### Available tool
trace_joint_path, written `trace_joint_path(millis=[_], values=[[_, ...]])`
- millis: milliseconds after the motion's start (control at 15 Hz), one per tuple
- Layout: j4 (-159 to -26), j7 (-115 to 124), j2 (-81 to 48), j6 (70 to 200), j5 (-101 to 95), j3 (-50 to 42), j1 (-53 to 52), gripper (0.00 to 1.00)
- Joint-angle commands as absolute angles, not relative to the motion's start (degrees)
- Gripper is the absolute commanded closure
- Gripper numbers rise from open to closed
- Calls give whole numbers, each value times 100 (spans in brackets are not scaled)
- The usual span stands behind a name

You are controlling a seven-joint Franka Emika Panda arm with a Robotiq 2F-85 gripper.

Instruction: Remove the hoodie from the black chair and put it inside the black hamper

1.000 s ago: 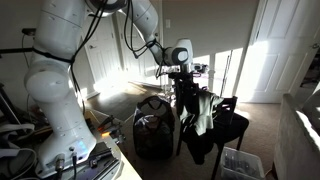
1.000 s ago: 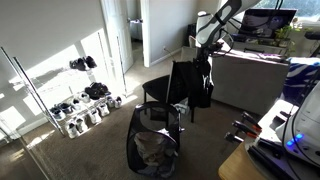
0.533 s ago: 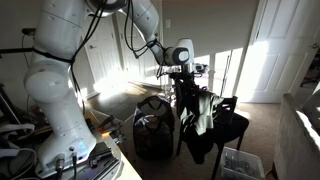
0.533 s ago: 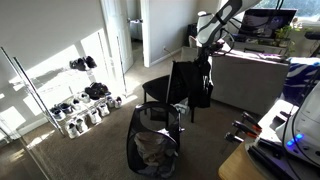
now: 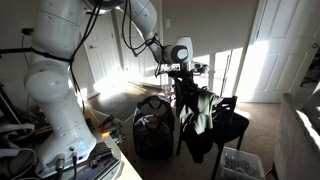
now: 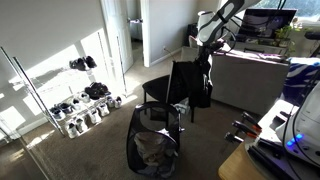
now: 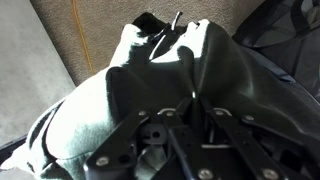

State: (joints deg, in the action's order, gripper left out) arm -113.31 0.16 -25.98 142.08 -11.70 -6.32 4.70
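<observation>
The hoodie (image 5: 201,112) hangs dark and limp over the backrest of the black chair (image 5: 233,126), with a paler panel showing. My gripper (image 5: 183,79) sits at the top of the backrest, its jaws shut on a fold of the hoodie (image 7: 150,70). In the wrist view the gripper (image 7: 194,100) pinches dark fabric between its closed fingers. The black hamper (image 5: 153,126) stands on the carpet right beside the chair. In an exterior view the hamper (image 6: 152,150) is in front of the chair (image 6: 163,90), and the hoodie (image 6: 203,86) hangs under the gripper (image 6: 207,52).
A small clear plastic crate (image 5: 240,163) lies on the floor by the chair legs. A shoe rack (image 6: 86,100) stands along the wall. A grey counter (image 6: 250,80) is behind the chair. The robot's white base (image 5: 61,152) fills the near side.
The jaws have closed onto the hoodie fabric at the top of the chair back. The arm and the garment have hardly moved.
</observation>
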Motion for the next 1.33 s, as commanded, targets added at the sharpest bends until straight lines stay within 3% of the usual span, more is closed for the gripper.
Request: trace_joint_path(millis=[0,467,1267], values=[[-12237,107,-1325,13884,-1340,-678,224,97],[-12534,332,81,12852,-1665,-493,86,96],[-10888,847,-254,11998,-1491,269,-341,96]])
